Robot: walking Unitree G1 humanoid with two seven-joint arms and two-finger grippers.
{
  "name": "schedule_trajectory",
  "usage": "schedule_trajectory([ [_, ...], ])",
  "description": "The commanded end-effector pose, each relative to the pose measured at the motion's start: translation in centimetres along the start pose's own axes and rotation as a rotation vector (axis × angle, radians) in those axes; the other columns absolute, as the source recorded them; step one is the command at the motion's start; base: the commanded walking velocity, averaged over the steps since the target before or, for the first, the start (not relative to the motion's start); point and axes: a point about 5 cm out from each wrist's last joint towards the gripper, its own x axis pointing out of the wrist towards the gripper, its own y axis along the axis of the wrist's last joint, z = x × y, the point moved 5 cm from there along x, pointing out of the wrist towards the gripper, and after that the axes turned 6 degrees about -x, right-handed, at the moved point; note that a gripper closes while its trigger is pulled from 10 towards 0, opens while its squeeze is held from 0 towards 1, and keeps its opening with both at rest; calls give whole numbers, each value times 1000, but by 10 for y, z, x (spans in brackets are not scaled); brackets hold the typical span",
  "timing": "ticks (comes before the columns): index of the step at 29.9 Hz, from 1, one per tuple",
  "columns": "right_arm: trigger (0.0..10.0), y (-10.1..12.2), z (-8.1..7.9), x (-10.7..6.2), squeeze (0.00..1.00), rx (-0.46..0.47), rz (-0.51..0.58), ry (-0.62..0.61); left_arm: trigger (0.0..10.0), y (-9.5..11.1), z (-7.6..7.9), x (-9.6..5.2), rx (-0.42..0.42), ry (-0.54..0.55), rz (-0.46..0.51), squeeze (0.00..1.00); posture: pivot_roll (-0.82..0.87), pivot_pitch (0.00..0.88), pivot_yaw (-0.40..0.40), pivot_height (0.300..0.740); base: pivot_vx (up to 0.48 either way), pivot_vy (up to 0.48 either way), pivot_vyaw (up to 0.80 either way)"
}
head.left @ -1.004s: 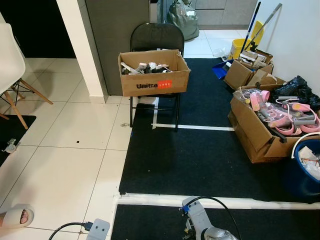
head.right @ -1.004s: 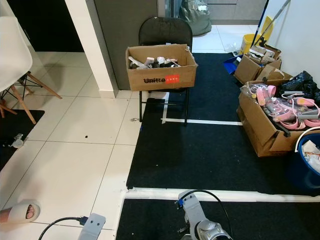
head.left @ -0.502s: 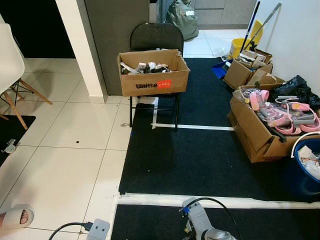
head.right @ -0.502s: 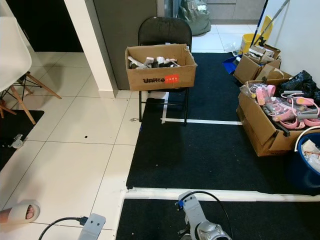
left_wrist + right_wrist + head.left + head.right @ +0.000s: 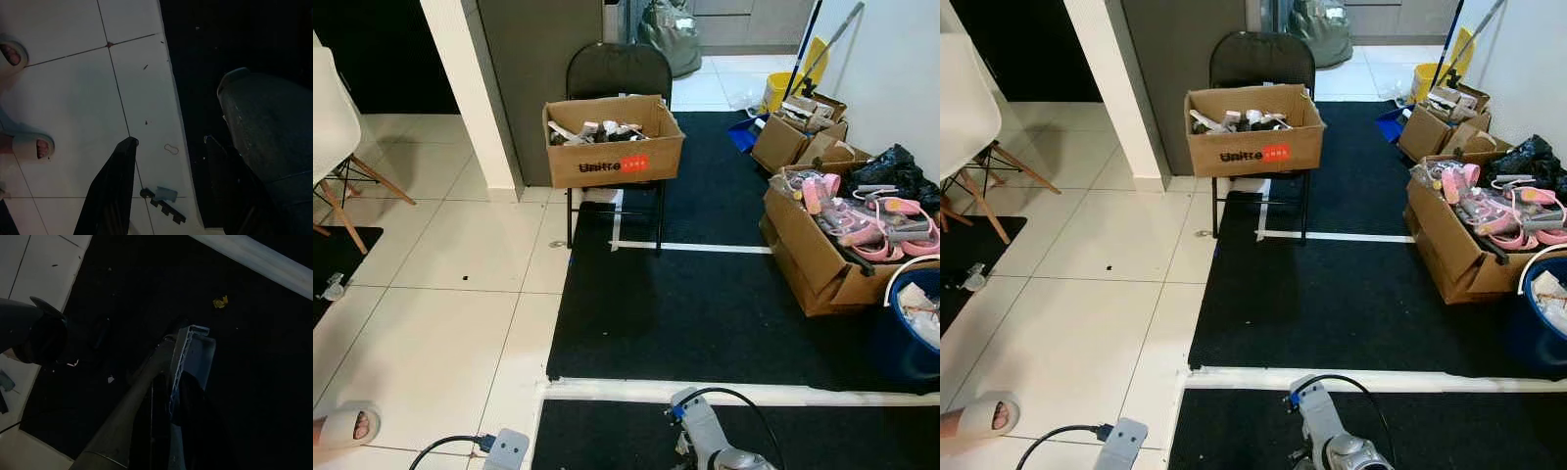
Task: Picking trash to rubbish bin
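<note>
Though near, scrap beyond jaws.

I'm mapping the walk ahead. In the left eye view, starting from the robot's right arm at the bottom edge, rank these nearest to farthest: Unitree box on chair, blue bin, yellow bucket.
1. blue bin, right side.
2. Unitree box, on the chair ahead.
3. yellow bucket, far right.

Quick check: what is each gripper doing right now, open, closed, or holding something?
Left gripper: open, holding nothing, above the floor tiles.
Right gripper: cannot be told; too dark.
</note>
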Motion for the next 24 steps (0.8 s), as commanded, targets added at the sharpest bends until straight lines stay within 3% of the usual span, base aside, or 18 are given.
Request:
schedule_trajectory([
  [1,10000,-2,-2,0,0,3,0,5,10000,-7,10,0,11,-31,-24,0,-54,33,40,740,0,0,0],
  [24,10000,-2,-2,0,0,-8,-3,7,10000,-6,10,0,14,-32,-22,0,-49,26,37,740,0,0,0],
])
